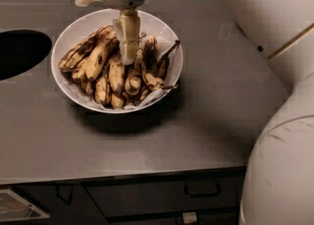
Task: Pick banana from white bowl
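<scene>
The white bowl [73, 89] stands on the grey counter, left of centre, lined with white paper and holding several overripe bananas. The banana [99, 54], long, curved and mostly yellow with brown blotches, lies in the bowl's left half beside a longer, darker one. My gripper [128, 60] slants down from above the bowl's far rim. Its tip is among the bananas at the bowl's middle, just right of the banana. It holds no banana; whether it touches any does not show.
A dark round opening [19, 52] is cut into the counter [206, 121] at the left. My white arm [274, 32] and body fill the right side. Drawers [196, 194] sit below the counter's front edge. A dark tiled wall runs along the back.
</scene>
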